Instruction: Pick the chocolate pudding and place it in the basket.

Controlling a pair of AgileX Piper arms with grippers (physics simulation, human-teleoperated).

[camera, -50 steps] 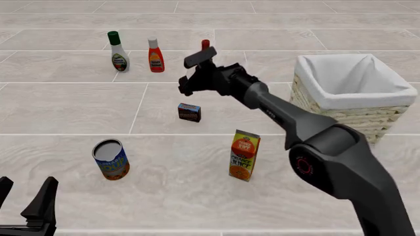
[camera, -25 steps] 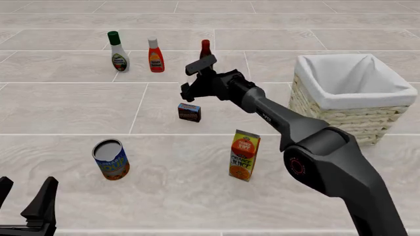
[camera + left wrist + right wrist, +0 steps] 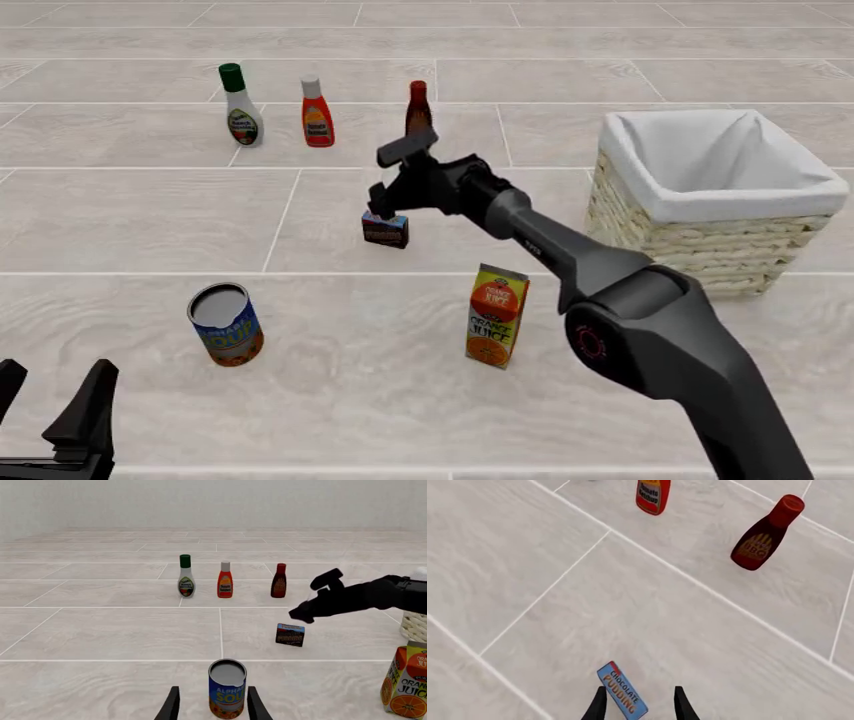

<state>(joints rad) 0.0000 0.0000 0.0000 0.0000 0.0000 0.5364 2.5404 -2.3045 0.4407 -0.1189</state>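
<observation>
At far left, low in the front view, left gripper (image 3: 51, 410) is idling with fingers spread, gripping nothing. One blue-labelled can (image 3: 226, 324) is standing just ahead of it. Further back, three bottles are lining up in a row: green-capped dressing bottle (image 3: 242, 106), orange-red bottle (image 3: 316, 113), dark red bottle (image 3: 418, 108). Centre: one chocolate pudding (image 3: 384, 230) is sitting upright on the table (image 3: 134, 220), well apart from the basket. Right gripper (image 3: 386, 200) is hovering directly over it, fingers parted; in the right wrist view the box's blue top is showing between the fingertips, not pinched. One orange juice carton (image 3: 497, 316) is standing nearer. One basket (image 3: 714, 195) is sitting at right.
</observation>
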